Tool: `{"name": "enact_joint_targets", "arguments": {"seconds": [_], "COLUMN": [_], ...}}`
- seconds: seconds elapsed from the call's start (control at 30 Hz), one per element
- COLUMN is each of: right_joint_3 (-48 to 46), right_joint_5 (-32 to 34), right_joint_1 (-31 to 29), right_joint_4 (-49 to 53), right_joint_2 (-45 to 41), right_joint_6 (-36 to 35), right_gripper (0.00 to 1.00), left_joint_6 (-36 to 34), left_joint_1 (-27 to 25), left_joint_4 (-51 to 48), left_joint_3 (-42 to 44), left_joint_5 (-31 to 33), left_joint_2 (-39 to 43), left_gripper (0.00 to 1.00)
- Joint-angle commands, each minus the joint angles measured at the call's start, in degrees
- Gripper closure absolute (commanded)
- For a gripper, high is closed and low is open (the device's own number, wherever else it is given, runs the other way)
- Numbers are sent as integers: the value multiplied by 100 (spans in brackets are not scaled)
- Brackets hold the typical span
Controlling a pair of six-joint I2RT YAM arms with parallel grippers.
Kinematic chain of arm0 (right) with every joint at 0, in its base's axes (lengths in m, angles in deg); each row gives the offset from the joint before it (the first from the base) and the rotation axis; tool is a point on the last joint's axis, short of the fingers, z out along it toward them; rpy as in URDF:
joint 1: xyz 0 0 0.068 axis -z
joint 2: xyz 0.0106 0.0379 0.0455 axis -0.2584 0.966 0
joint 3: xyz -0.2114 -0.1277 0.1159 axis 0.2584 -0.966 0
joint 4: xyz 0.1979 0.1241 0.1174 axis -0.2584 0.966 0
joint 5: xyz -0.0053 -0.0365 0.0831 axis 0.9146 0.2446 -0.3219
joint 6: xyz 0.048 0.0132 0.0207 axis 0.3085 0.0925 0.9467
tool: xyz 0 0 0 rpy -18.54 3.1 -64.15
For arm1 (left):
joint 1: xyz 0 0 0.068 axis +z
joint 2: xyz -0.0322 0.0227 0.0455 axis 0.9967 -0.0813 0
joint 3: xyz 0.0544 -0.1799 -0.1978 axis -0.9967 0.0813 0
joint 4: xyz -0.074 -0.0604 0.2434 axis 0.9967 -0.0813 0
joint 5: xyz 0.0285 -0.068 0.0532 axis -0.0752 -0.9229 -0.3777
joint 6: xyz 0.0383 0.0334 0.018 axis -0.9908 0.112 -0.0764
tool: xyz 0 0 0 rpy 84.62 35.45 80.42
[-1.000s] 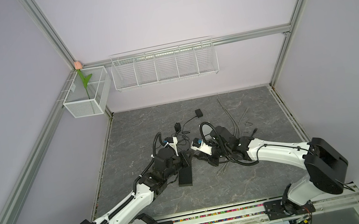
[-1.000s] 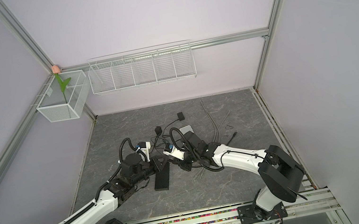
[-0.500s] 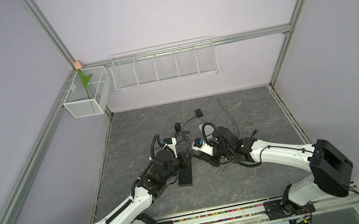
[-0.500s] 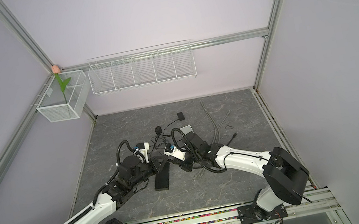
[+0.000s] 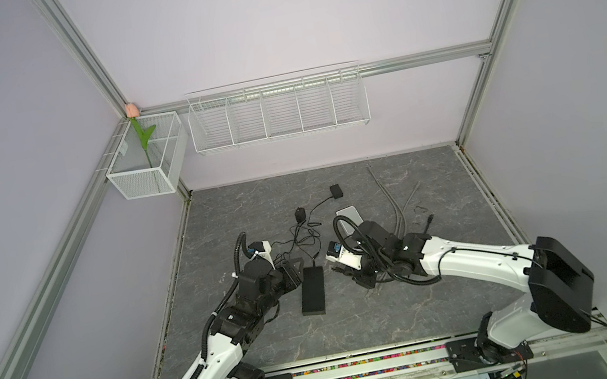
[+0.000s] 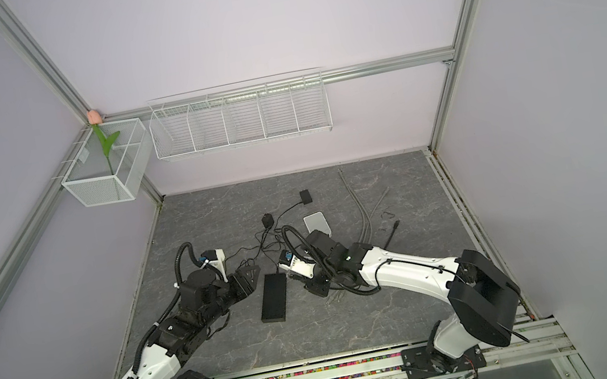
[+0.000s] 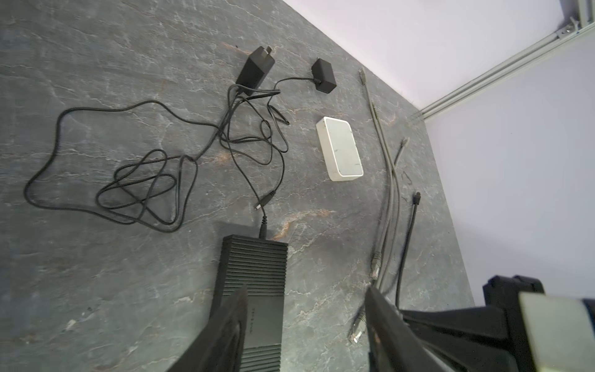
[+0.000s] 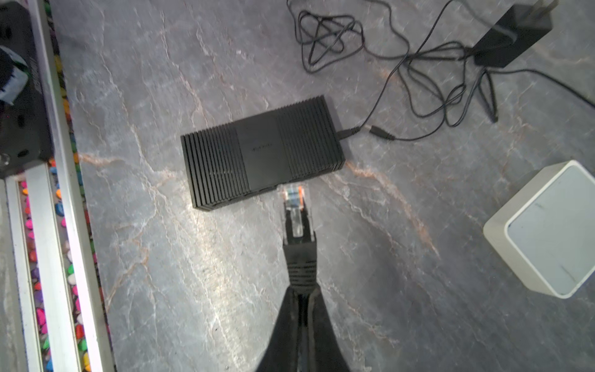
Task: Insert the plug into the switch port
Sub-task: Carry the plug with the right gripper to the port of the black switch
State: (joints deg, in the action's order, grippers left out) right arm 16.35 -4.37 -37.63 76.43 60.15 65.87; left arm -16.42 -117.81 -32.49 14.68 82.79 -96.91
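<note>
The black ribbed switch (image 5: 313, 290) (image 6: 273, 297) lies flat on the grey stone floor, a power lead (image 7: 262, 225) plugged into its far end. My right gripper (image 8: 302, 290) (image 5: 339, 270) is shut on the black boot of a cable whose clear plug (image 8: 294, 212) points at the switch's long side (image 8: 262, 151). The plug's tip is just short of that edge. My left gripper (image 7: 306, 293) (image 5: 294, 268) stands open and empty beside the switch's far left corner. One finger (image 7: 231, 322) hangs over the switch (image 7: 254, 273).
A white box (image 7: 339, 148) (image 8: 547, 225) sits behind the right arm. Two black adapters (image 7: 254, 69) (image 7: 323, 75) trail tangled cords (image 7: 145, 186). Grey cables (image 7: 386, 167) with a loose plug (image 7: 355, 328) lie to the right. The arms' rail (image 8: 48, 225) runs along the front.
My left gripper's jaws have come apart from shut to open, and it has drawn back slightly from the switch. The right gripper keeps its grip on the plug's cable.
</note>
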Motion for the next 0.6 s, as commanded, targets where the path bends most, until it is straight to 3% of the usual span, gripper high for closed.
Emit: {"name": "enact_joint_targets", "arguments": {"seconds": [0.0, 0.57], "right_joint_3": [123, 799], "right_joint_5": [286, 173], "right_joint_1": [-213, -944], "right_joint_4": [635, 962], "right_joint_2": [286, 1621], "right_joint_6": [185, 140], "right_gripper": [94, 94], "left_joint_6": [-15, 315], "left_joint_1": [30, 30], "left_joint_4": [-108, 799], "left_joint_3": [374, 1186], "left_joint_5": [4, -255], "left_joint_2": [-315, -608], "left_gripper": [45, 51]}}
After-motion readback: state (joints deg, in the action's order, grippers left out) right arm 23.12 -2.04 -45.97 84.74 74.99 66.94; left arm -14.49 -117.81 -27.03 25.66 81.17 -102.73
